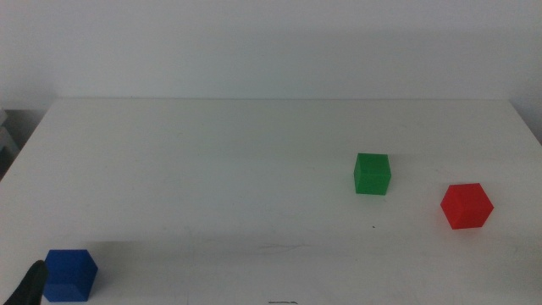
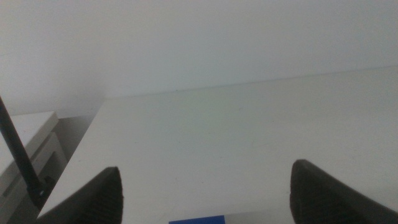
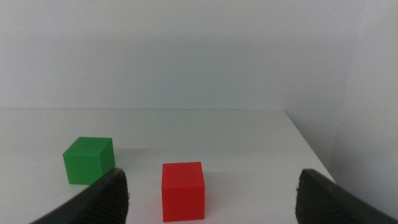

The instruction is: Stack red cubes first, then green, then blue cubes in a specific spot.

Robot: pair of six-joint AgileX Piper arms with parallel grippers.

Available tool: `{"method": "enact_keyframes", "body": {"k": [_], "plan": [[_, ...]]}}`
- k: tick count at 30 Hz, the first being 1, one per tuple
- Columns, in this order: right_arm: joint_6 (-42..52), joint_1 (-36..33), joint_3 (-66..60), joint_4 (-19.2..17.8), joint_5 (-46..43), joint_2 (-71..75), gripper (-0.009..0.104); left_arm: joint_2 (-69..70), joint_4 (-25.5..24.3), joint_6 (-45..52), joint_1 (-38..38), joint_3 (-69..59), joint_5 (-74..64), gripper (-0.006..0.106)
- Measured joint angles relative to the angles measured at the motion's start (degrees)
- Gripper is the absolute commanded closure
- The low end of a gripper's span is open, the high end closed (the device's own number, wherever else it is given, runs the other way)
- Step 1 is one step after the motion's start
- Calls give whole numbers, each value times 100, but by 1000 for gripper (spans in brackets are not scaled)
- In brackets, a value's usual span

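Observation:
The red cube (image 1: 466,206) rests on the white table at the right, with the green cube (image 1: 372,174) a little to its left and farther back. At the front left corner sits the blue cube (image 1: 70,274). My left gripper (image 2: 205,193) is open just in front of that blue cube (image 2: 196,219), whose top edge shows between the jaws; one dark jaw tip (image 1: 30,286) shows in the middle view. My right gripper (image 3: 211,196) is open, with the red cube (image 3: 183,190) ahead between its jaws and the green cube (image 3: 88,160) off to one side.
The white tabletop (image 1: 237,161) runs back to a pale wall. A grey object (image 2: 28,143) and a thin dark cable (image 2: 18,155) lie beyond the table's left edge.

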State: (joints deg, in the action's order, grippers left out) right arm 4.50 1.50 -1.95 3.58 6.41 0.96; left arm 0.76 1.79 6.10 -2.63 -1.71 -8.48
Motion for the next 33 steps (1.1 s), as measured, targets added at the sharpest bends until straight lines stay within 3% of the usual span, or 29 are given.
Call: {"method": "enact_keyframes", "body": {"k": [15,22,26,33], "plan": [[-70,0,0,61,159,0,1,0,0,5,0,0,0,11],[-224,0,410,491,342,-684,1,0,0,5,0,0,0,11],[-250,0,1495,520,1237,-2030,1,0,0,5,0,0,0,11],[-250,0,4211,518,4049,-4567,1,0,0,5,0,0,0,11]]}}
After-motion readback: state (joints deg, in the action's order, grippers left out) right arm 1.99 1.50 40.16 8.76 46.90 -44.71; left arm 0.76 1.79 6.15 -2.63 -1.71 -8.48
